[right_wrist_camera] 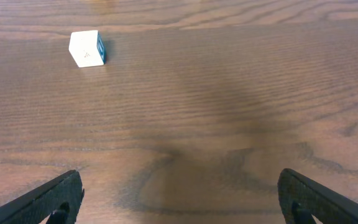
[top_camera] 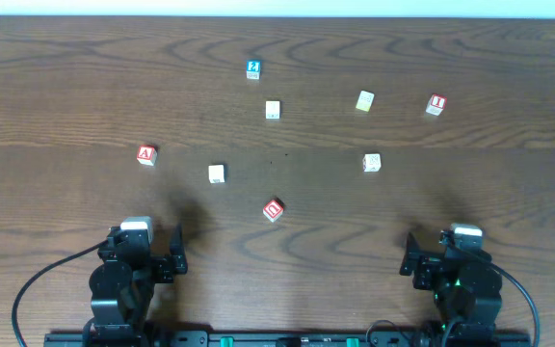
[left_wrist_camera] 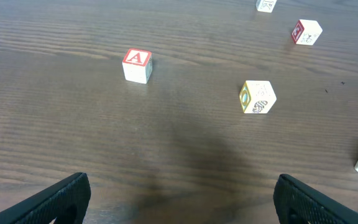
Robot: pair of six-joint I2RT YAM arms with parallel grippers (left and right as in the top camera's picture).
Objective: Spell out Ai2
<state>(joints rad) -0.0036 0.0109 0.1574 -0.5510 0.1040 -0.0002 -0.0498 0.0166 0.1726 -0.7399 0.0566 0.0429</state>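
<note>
A red block with the letter A (top_camera: 146, 154) lies on the table left of centre; it also shows in the left wrist view (left_wrist_camera: 137, 65). A blue-topped block (top_camera: 253, 68) lies far back, and a red-topped block (top_camera: 436, 105) lies at the far right. Another red-topped block (top_camera: 274, 209) lies near the front centre. My left gripper (top_camera: 141, 253) is open and empty near the front edge, well short of the A block; its fingers show wide apart (left_wrist_camera: 182, 190). My right gripper (top_camera: 451, 258) is open and empty too (right_wrist_camera: 180, 186).
Pale blocks lie scattered: one (top_camera: 217, 173) right of the A block, also in the left wrist view (left_wrist_camera: 257, 97), one at mid back (top_camera: 273, 109), a yellowish one (top_camera: 364, 100), and one (top_camera: 372, 162) ahead of my right gripper, seen with a blue side (right_wrist_camera: 86, 48).
</note>
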